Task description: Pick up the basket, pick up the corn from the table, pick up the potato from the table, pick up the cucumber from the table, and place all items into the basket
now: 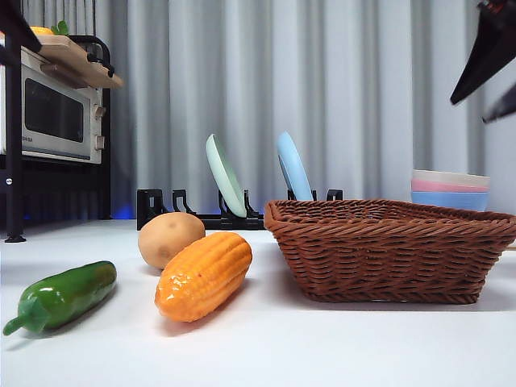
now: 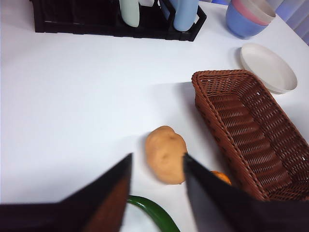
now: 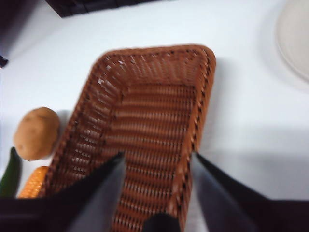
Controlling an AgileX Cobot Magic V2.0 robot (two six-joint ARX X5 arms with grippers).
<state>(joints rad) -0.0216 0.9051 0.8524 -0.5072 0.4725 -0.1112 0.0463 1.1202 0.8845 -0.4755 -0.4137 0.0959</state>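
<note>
The brown wicker basket (image 1: 387, 248) stands empty on the white table (image 1: 322, 347) at the right. To its left lie the orange corn (image 1: 203, 275), the tan potato (image 1: 170, 238) behind it, and the green cucumber (image 1: 63, 295) at the far left. My right gripper (image 3: 157, 162) hangs open high above the basket (image 3: 145, 130); the front view shows it as a dark tip (image 1: 492, 56) at the top right. My left gripper (image 2: 157, 166) is open, high over the potato (image 2: 165, 153), with the cucumber (image 2: 154, 212) and a sliver of corn (image 2: 221, 177) near its jaws.
A black dish rack (image 1: 193, 211) with a green and a blue plate stands behind the vegetables. Stacked pastel bowls (image 1: 450, 189) sit behind the basket, and a white plate (image 2: 268, 66) lies beyond it. A microwave on a black shelf (image 1: 52, 113) occupies the back left.
</note>
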